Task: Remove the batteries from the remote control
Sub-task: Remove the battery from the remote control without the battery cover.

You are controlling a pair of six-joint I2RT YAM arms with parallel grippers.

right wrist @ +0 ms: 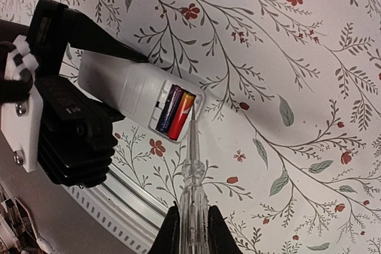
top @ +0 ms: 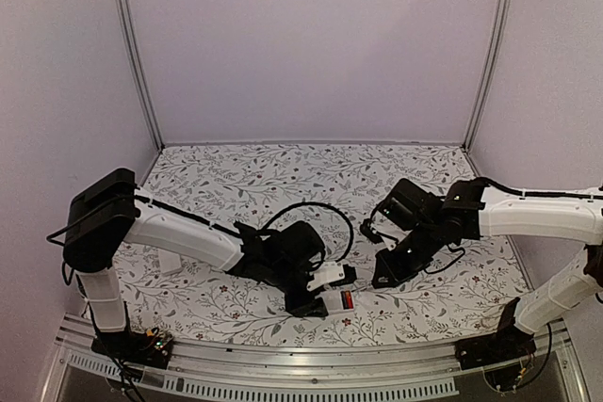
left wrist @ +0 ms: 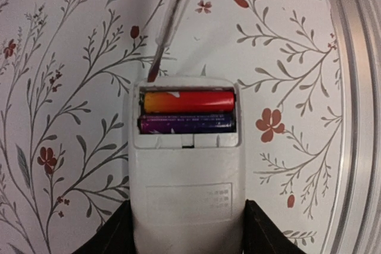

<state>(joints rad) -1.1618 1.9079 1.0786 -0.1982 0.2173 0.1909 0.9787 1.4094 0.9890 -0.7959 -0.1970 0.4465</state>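
Observation:
A white remote point(left wrist: 187, 194) lies back-up on the floral table, held between the fingers of my left gripper point(left wrist: 187, 236), which is shut on its sides. Its open battery bay holds a red battery point(left wrist: 187, 100) and a dark purple battery point(left wrist: 186, 124) side by side. My right gripper point(right wrist: 191, 230) is shut on a clear stick-like tool point(right wrist: 193, 188). The tool's tip rests at the bay's edge beside the red battery point(right wrist: 182, 116), away from the dark battery point(right wrist: 169, 109). In the top view the remote point(top: 336, 301) sits near the front edge between both grippers.
An aluminium rail point(left wrist: 357, 117) runs along the table's front edge, close to the remote; it also shows in the right wrist view point(right wrist: 119, 206). A black cable point(top: 320, 209) loops behind the left arm. Enclosure walls stand at the back and sides.

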